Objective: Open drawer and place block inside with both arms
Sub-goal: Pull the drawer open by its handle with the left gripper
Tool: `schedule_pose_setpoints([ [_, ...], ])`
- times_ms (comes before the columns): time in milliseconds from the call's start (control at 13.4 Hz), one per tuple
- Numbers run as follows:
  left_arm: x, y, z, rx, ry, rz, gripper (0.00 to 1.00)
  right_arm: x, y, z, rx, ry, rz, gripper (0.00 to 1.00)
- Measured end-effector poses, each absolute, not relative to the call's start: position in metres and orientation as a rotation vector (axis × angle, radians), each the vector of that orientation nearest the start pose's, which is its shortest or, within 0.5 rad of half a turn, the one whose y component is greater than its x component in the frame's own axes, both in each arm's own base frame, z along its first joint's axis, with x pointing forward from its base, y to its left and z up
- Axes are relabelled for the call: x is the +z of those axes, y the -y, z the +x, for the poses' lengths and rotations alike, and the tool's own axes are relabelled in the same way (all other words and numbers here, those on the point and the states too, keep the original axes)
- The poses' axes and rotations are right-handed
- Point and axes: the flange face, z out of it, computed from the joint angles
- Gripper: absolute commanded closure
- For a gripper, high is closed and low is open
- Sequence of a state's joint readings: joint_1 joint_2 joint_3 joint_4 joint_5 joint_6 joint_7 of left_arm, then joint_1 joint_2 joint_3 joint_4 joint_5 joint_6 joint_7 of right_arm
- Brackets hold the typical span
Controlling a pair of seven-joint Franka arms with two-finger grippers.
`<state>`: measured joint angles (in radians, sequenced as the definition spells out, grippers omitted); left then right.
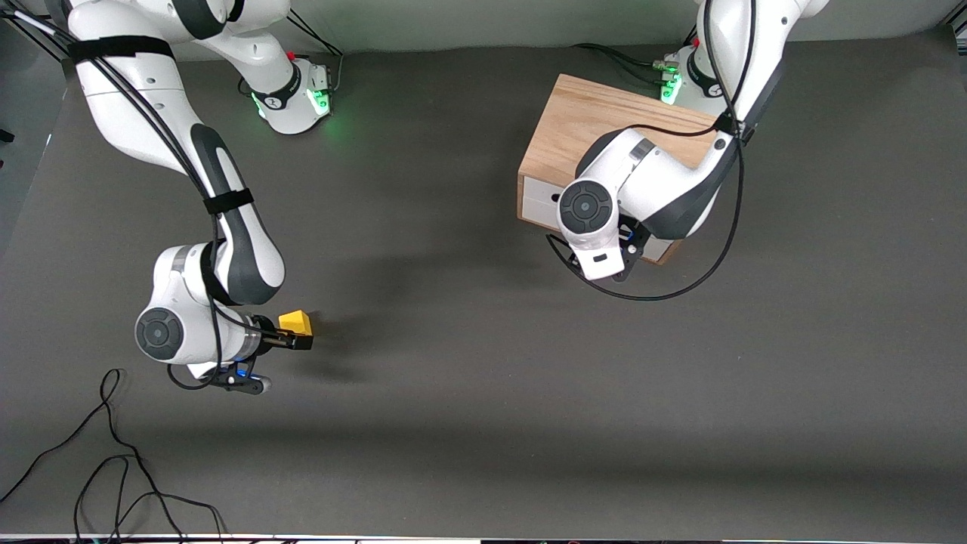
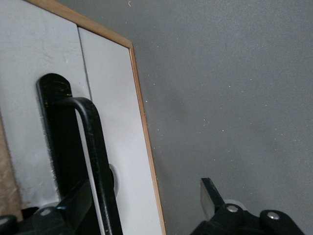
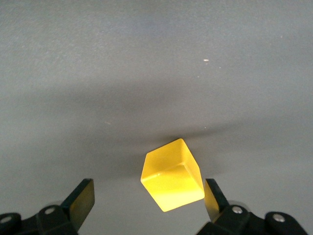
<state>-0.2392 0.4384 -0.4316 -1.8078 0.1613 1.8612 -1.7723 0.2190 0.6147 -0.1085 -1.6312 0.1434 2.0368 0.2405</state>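
The yellow block (image 1: pixel 296 323) lies on the dark table toward the right arm's end. My right gripper (image 1: pixel 299 334) is still above it and open. In the right wrist view the block (image 3: pixel 172 181) sits between the fingertips (image 3: pixel 80 198), close to one of them. The oak cabinet (image 1: pixel 597 121) stands toward the left arm's end, and its white drawer front (image 1: pixel 538 198) looks shut. My left gripper (image 1: pixel 621 255) is open in front of the drawer. In the left wrist view the black handle (image 2: pixel 95 147) on the drawer front (image 2: pixel 117 107) runs between the fingers, close beside one finger (image 2: pixel 73 203).
Loose black cables (image 1: pixel 113 453) lie on the table near the front camera at the right arm's end. A cable loop (image 1: pixel 680 291) hangs from the left arm beside the cabinet. The grey table (image 1: pixel 468 340) stretches between block and cabinet.
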Motion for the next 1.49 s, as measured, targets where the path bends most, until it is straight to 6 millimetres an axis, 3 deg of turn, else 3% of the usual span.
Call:
schedule_pose_setpoints([
  [372,0.296,0.355,0.494,0.205,1.424,-2.482,0.00,0.225,-0.087,0.650,0.380,-0.106,-3.091,0.00],
  [669,0.299,0.356,0.499,0.194,1.445,-2.498,0.00,0.213,-0.087,0.645,0.397,-0.053,-3.092,0.01],
  [1116,0.300,0.363,0.527,0.210,1.494,-2.522,0.00,0.194,-0.083,0.643,0.346,-0.017,-3.124,0.48],
  [1339,0.301,0.366,0.541,0.213,1.516,-2.533,0.00,0.193,-0.083,0.642,0.347,-0.014,-3.124,0.97],
  [1488,0.302,0.368,0.555,0.204,1.534,-2.549,0.00,0.195,-0.084,0.643,0.338,-0.013,-3.124,1.00],
])
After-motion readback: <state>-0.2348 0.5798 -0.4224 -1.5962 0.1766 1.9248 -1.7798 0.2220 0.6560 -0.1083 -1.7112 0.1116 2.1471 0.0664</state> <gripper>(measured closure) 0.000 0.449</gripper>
